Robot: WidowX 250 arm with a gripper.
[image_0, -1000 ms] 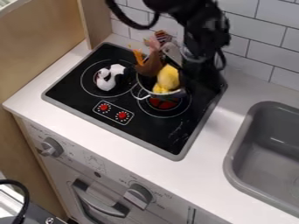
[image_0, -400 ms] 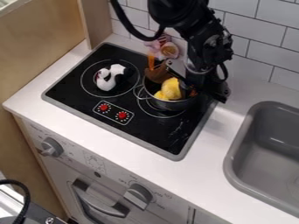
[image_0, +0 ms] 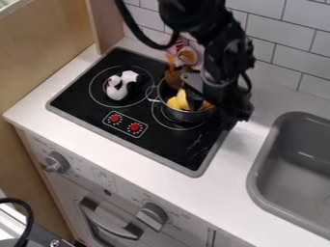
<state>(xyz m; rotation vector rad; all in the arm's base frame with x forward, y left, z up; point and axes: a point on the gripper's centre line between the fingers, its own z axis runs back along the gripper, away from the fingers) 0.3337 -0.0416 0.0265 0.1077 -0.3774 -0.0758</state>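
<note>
The gripper point(image_0: 211, 108) stands open over the right side of a metal pot point(image_0: 187, 116) on the stove's right burner. One finger reaches down into the pot among yellow food point(image_0: 175, 102); the other is outside, past the right rim. A brown piece point(image_0: 174, 78) with an orange part point(image_0: 171, 61) is at the pot's back. The pot's wire handle points left. A black and white toy point(image_0: 121, 85) lies on the left burner. The arm hides part of the pot's right side.
The black stovetop point(image_0: 129, 112) has two red knobs painted or set near its front. Behind it, pink items point(image_0: 186, 54) stand by the tiled wall. A grey sink point(image_0: 258, 173) is at the right, and a wooden panel point(image_0: 48, 46) at the left.
The pot has come down onto the right burner, covering the red patch that showed beneath it. The gripper has shifted slightly down at the pot's right side, and the yellow food is now partly hidden.
</note>
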